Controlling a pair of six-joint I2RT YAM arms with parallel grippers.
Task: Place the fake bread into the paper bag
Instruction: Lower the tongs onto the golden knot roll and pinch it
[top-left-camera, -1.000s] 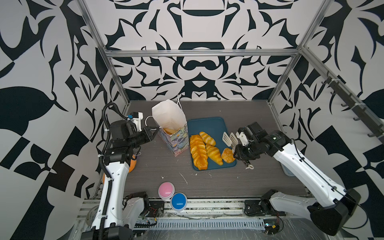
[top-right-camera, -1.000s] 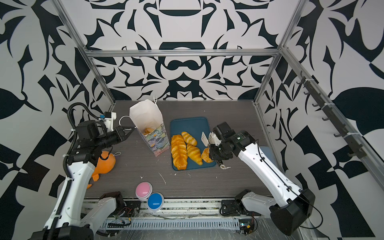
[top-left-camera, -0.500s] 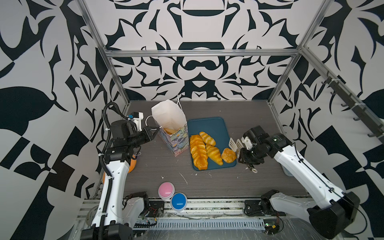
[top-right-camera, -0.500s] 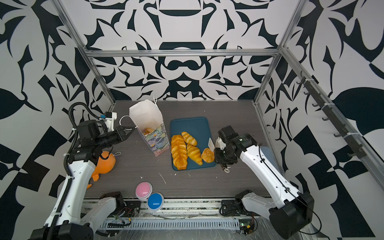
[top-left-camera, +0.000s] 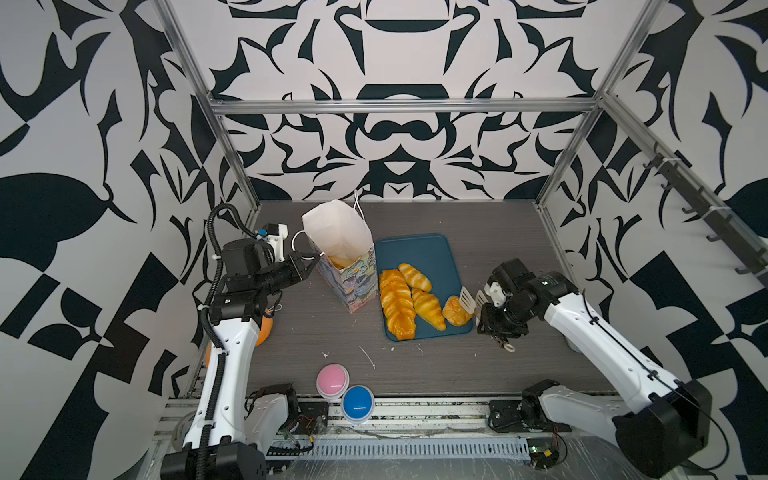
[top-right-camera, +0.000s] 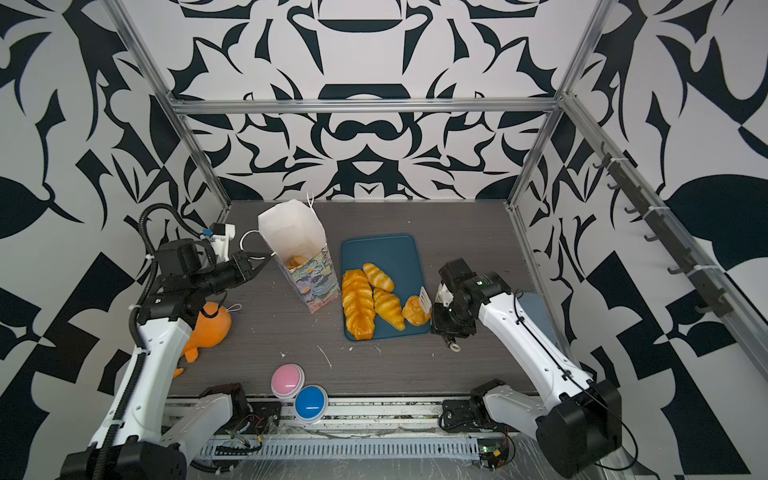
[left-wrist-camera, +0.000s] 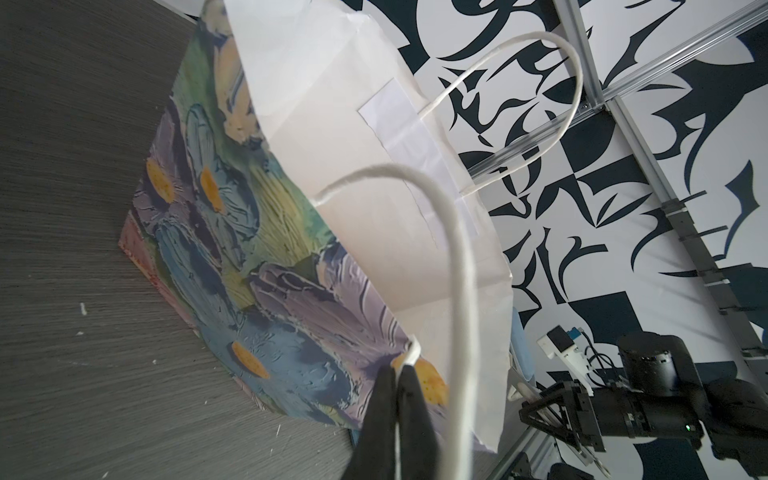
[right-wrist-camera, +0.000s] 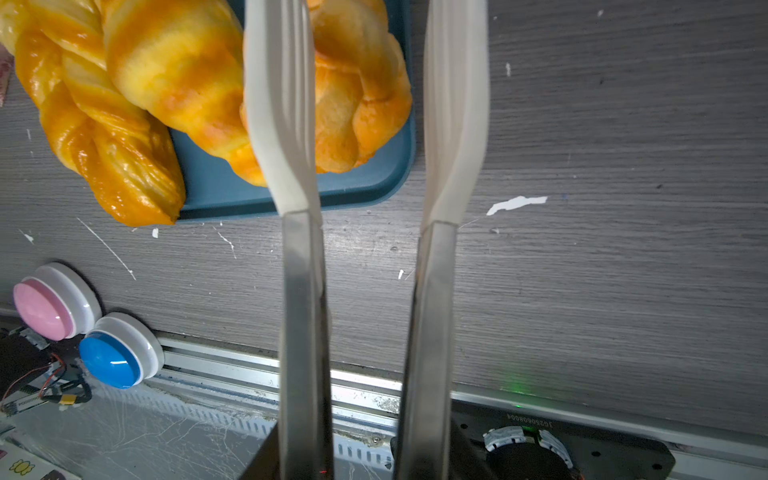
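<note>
Our left hand (top-left-camera: 311, 263) pinches the paper bag (top-left-camera: 353, 282) at its cord handle (left-wrist-camera: 457, 257). Our right hand (top-left-camera: 487, 308) holds tongs (top-left-camera: 468, 299), slightly parted, at the knotted roll (top-left-camera: 455, 312) on the tray (top-left-camera: 428, 253). Closing off-centre, they may push the roll away.

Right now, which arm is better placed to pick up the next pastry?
Right. The right pincer holds open tongs close beside the knotted roll on the tray. The left pincer is shut on the paper bag, apparently steadying it.
</note>
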